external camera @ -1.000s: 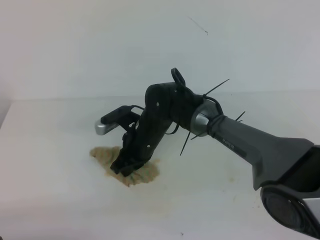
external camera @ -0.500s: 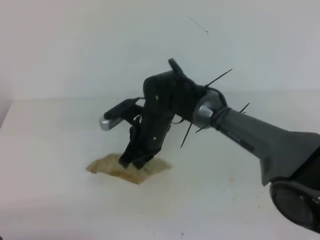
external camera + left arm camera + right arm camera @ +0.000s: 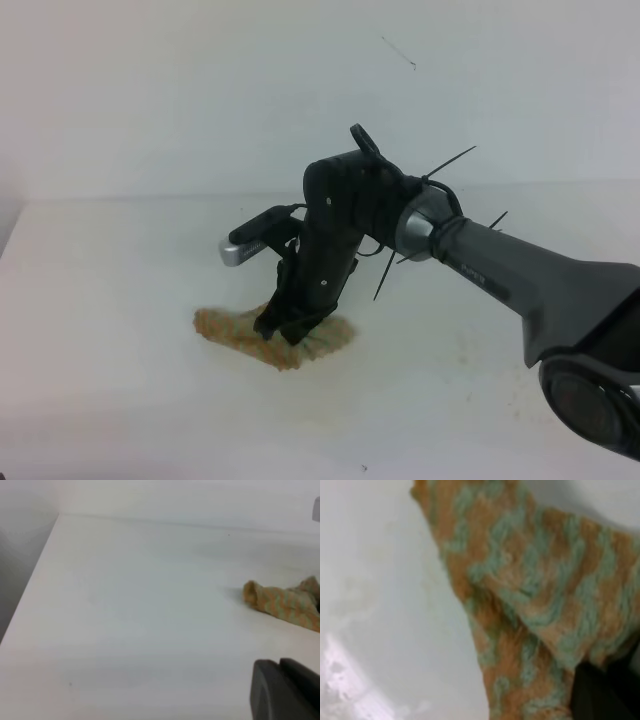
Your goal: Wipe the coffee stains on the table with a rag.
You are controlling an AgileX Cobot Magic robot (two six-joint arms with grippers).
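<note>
The rag (image 3: pixel 270 340) lies rumpled on the desk (image 3: pixel 110 300), about midway between the left and right edges and nearer the front edge than the back one. The right end effector (image 3: pixel 285 328) comes down onto the rag from the right front corner's side and stands on its right half. A few stain specks (image 3: pixel 462 348) lie on the desk to the right of the rag, well apart from it. The wall (image 3: pixel 200 90) rises behind the back edge.

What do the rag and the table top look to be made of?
The rag looks like soft, fuzzy terry or microfibre cloth: raised nubbly pile in orange and pale green patches, folding limply. The table seems a smooth white laminate or painted board with a faint sheen; its exact material is not clear.
</note>
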